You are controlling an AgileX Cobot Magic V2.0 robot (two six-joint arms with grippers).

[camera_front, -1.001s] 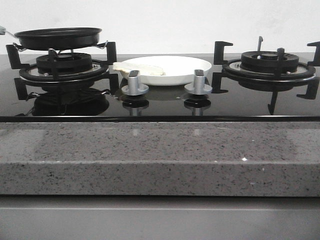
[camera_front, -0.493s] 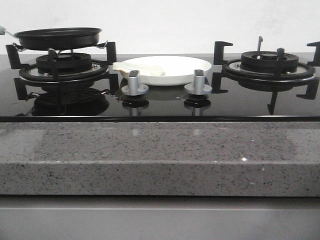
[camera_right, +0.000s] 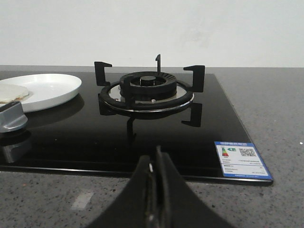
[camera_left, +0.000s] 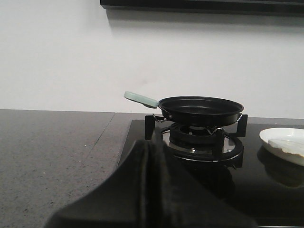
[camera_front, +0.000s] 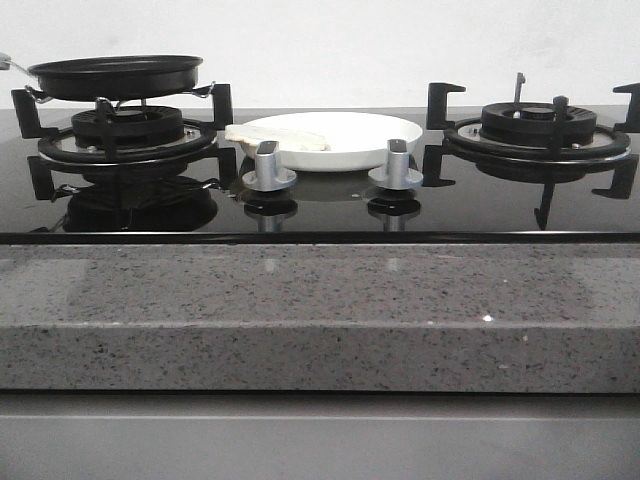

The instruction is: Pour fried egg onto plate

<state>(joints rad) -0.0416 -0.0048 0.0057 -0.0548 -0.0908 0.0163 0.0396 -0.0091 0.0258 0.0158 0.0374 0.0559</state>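
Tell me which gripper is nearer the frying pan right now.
Left. The left gripper sits shut just short of the burner holding the frying pan. The right gripper faces the empty far burner, beyond the plate.

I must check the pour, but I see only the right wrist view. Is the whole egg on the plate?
Observer: In the front view the egg lies at the left side of the plate, and its edge seems to reach over the rim.
Operator: Where is the pan?
Observer: The pan sits on the left burner; no egg shows in it.
Operator: Does the left pincer hold it?
Observer: No. The left pincer is shut, apart from the handle.
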